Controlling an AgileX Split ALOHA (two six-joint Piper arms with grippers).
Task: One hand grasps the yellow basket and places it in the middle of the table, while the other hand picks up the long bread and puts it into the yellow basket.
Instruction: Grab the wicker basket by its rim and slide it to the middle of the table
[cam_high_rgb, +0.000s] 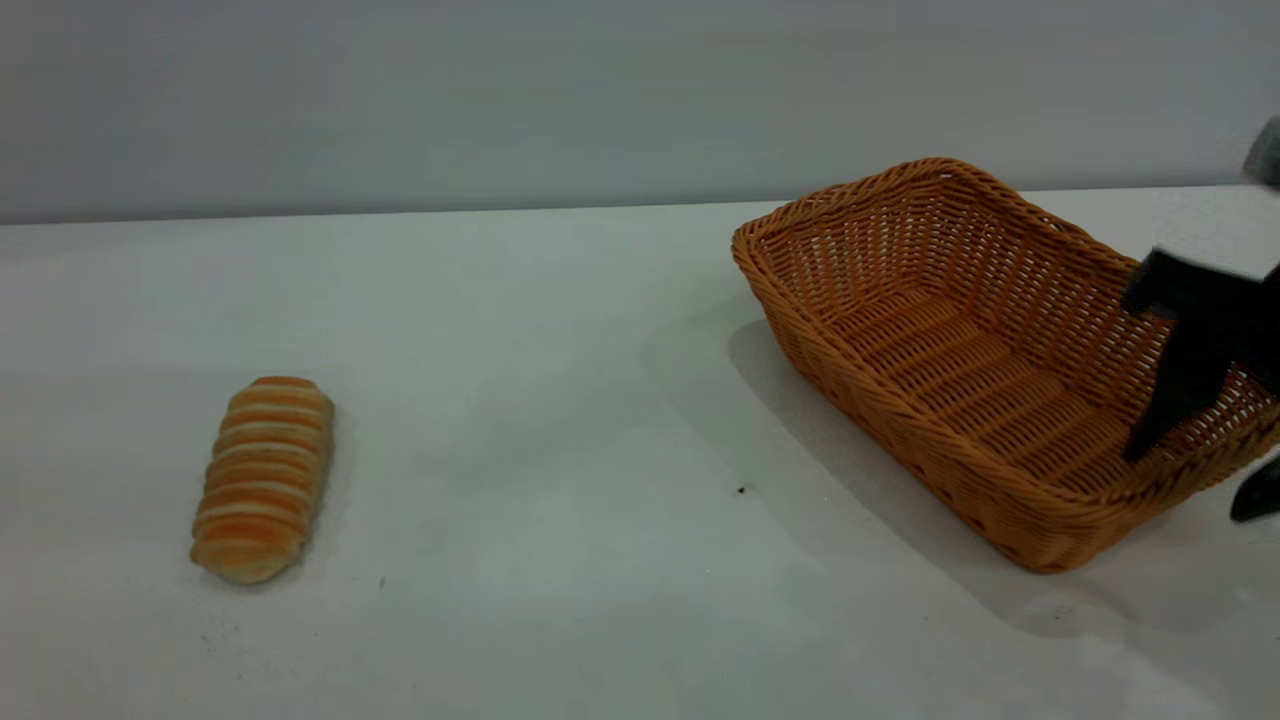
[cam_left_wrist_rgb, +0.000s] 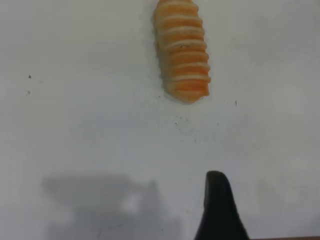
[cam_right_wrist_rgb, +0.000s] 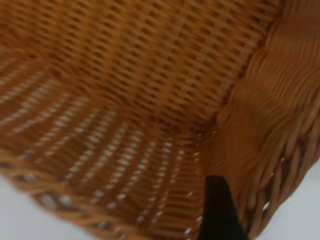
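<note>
- The long bread is lying on the left side of the table, well apart from everything else, and nothing is touching it. Its long axis is running roughly front to back in the exterior view, leaning slightly, with its stripes crossing that axis.
- It is probably going to handle as light and soft, so a gentle pinch across the narrow width near the middle looks safest; squeezing hard would likely dent it.
- The left gripper is hovering over bare table near one end of the bread, in line with it; only one dark finger is showing, but it is spread.
- The yellow basket is sitting empty at the right of the table, not the middle, its long axis running diagonally from far-left to near-right.
- It is looking stiff, light and grippy, and the braided rim at the short end is the natural hold.
- The right gripper is spread wide and straddling that near-right end wall, one finger inside and one outside, not yet clamping.
</note>
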